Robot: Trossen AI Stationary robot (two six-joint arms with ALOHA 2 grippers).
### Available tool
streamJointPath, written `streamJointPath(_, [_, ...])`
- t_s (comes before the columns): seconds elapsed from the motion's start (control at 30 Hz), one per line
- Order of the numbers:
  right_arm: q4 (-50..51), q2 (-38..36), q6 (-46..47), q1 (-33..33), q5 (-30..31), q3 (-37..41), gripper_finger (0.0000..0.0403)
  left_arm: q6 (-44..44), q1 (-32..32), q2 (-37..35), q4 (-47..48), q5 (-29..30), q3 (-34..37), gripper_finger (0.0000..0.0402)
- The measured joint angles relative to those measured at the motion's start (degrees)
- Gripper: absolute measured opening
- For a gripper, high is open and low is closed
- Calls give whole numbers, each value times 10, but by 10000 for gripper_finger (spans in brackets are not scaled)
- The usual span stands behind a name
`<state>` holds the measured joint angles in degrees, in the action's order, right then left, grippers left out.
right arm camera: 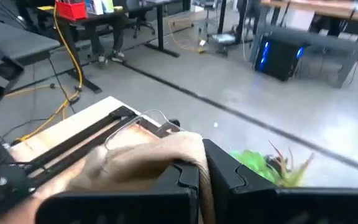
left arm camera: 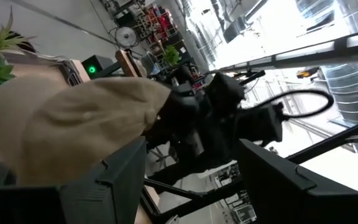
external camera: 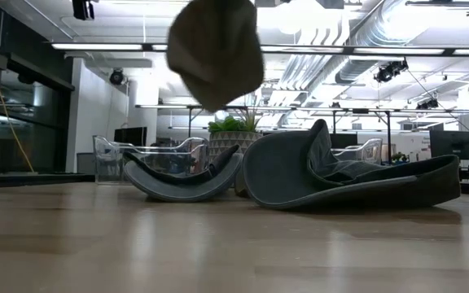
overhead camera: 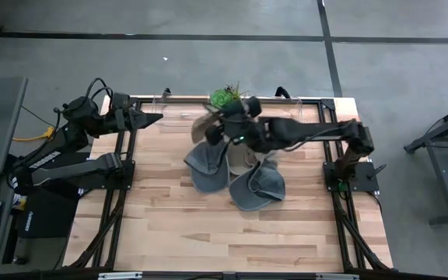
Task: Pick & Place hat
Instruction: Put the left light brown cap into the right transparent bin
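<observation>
Mid-carry: tan hat pinched in the right claw, aloft at upper centre above two grey hats. Left claw spread, upper left. Next, presumably: choosing a landing spot, lowering, releasing.

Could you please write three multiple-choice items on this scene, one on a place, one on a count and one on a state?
1. Where is the tan hat?
A. Flat on the table
B. Lifted above the table
C. On the floor

2. How many grey hats lie on the table?
A. Two
B. Four
C. None

3. What is the right gripper doing?
A. Hanging open over bare wood
B. Parked at the table's edge
C. Clamped on the tan hat

Answers:
1 B: the low view shows it hanging clear of the wood.
2 A: one grey hat and another grey hat lie side by side.
3 C: the right wrist view shows tan cloth pinched between its fingers.

The left gripper waits at the table's left edge.
</observation>
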<state>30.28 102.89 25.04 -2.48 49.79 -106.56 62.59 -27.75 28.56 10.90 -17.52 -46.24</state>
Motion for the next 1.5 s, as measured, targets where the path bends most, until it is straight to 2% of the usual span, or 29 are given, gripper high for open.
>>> streamJointPath(0.33, [220, -100, 70, 17, -75, 0, 0, -11, 0, 1, 3, -12, 0, 232])
streamJointPath(0.77, [388, -172, 95, 65, -198, 0, 0, -10, 0, 1, 30, -14, 0, 232])
streamJointPath(0.93, [424, -172, 69, 95, -243, 0, 0, -9, 0, 0, 30, -14, 0, 232])
streamJointPath(1.13, [428, -172, 19, 134, -265, 0, 0, -9, 0, 0, 30, -15, 0, 232])
streamJointPath(1.5, [435, -172, -99, 221, -342, 0, 0, -8, 0, 0, 57, -15, 0, 232])
